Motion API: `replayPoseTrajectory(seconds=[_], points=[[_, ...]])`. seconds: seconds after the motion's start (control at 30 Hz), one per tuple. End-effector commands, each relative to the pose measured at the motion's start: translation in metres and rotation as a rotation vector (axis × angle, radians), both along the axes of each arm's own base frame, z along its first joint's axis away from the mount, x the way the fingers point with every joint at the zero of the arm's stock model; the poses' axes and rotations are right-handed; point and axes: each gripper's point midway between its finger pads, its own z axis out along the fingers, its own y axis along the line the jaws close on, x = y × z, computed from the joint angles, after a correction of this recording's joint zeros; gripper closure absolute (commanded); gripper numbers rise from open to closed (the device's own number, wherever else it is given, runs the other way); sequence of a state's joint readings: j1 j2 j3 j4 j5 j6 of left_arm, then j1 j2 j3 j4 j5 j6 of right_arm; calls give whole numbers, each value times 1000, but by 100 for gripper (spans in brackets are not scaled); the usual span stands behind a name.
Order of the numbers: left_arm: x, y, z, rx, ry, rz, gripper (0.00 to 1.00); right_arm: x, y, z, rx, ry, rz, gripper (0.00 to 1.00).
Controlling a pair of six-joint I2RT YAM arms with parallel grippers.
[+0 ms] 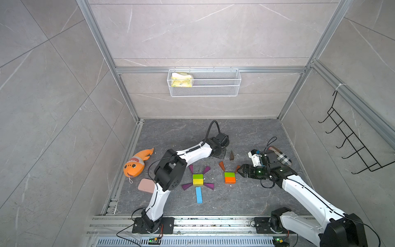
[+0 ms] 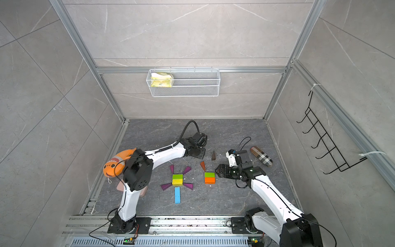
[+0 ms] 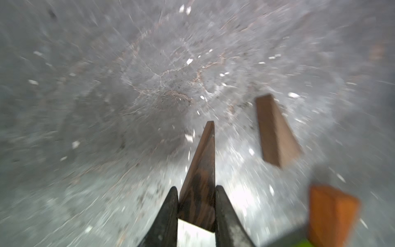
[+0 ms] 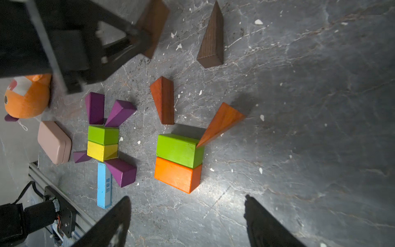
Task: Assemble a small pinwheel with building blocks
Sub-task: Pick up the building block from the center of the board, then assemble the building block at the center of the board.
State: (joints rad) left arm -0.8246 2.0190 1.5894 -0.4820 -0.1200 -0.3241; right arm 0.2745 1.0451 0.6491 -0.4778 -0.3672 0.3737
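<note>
- In a top view: purple pinwheel (image 1: 198, 179) sits lower centre and looks finished. The green-orange pair (image 1: 230, 177) to its right carries only two orange wedges (image 1: 221, 165), so it probably needs more blades.
- Left wrist: left fingers (image 3: 168, 213) clenched on a brown wedge (image 3: 202, 166), presumably the next blade.
- Right wrist: right fingers (image 4: 115, 218) spread and empty at bottom of frame, near the pair, likely waiting to steady it.

In a top view you've got bare floor (image 1: 235, 198) lower middle. Right of centre, brown wedge (image 1: 232, 155) and orange wedge (image 1: 221, 166) lie flat.

Overhead stereo pair, close floorward wrist-cameras
</note>
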Motion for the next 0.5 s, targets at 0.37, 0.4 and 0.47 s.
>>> replayPoseTrajectory(seconds=[0.37, 0.4, 0.47], points=[[-137, 17, 43, -125, -82, -479, 94, -8, 2, -3, 14, 6, 22, 17], [-142, 15, 39, -119, -76, -501, 95, -8, 2, -2, 13, 5, 18, 17], [-144, 15, 32, -101, -70, -512, 95, -9, 1, -1, 15, 2, 14, 17]])
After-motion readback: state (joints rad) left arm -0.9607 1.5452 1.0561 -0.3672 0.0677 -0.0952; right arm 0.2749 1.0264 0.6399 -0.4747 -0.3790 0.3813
